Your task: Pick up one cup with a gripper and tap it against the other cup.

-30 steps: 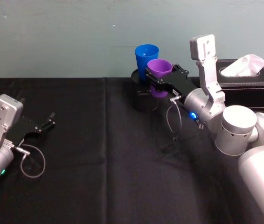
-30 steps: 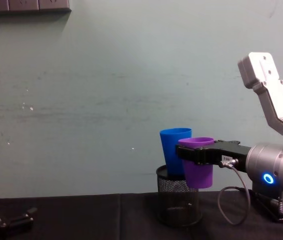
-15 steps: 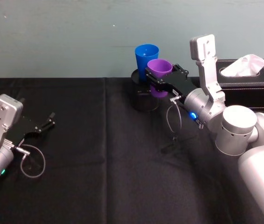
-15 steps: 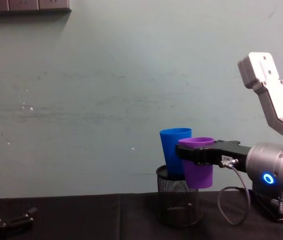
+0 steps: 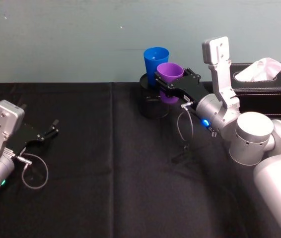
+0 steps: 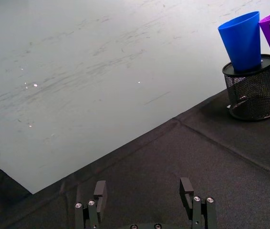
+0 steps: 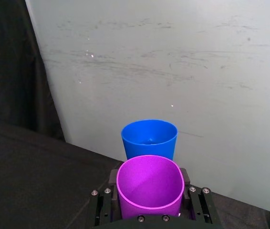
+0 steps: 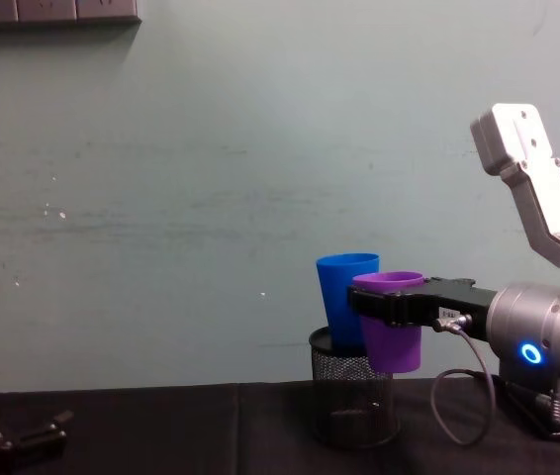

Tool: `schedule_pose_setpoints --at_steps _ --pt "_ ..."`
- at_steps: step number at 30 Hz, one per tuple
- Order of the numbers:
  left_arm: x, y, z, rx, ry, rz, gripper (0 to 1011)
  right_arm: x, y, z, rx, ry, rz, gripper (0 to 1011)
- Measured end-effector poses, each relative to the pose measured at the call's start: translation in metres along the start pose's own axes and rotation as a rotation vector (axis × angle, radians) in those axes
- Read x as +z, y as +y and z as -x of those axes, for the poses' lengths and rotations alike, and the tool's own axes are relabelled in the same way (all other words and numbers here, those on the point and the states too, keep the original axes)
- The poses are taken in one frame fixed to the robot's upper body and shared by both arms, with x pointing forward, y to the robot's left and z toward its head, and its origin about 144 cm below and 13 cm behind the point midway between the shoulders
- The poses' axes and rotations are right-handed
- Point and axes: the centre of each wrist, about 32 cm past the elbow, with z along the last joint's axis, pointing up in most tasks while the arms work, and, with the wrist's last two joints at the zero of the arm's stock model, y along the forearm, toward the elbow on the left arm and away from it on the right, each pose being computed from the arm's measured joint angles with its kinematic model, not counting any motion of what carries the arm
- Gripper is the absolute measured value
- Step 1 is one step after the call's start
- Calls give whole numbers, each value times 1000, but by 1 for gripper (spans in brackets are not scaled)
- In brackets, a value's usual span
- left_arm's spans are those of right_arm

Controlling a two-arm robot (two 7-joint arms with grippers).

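Purple plastic cup hangs clasped in our right gripper, upper centre, beside blue plastic cup on black mesh holder; left gripper released.

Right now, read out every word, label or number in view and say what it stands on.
White label on the right gripper: too small to read.
Purple cup, blue cup and tissue box: no text to be seen.

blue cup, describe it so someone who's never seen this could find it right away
On the black table, near the pale wall, stands a black mesh holder. The blue cup rises upright from its top. Unlike the purple cup beside it, gripped by the right pincer, it is blue and unheld.
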Motion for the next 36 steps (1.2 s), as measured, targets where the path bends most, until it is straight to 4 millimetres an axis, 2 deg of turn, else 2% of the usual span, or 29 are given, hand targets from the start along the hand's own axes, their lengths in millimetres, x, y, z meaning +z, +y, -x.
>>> schedule_pose_setpoints --at_steps 36 --pt "0 0 0 0 0 0 1000 0 0 0 0 0 0 723"
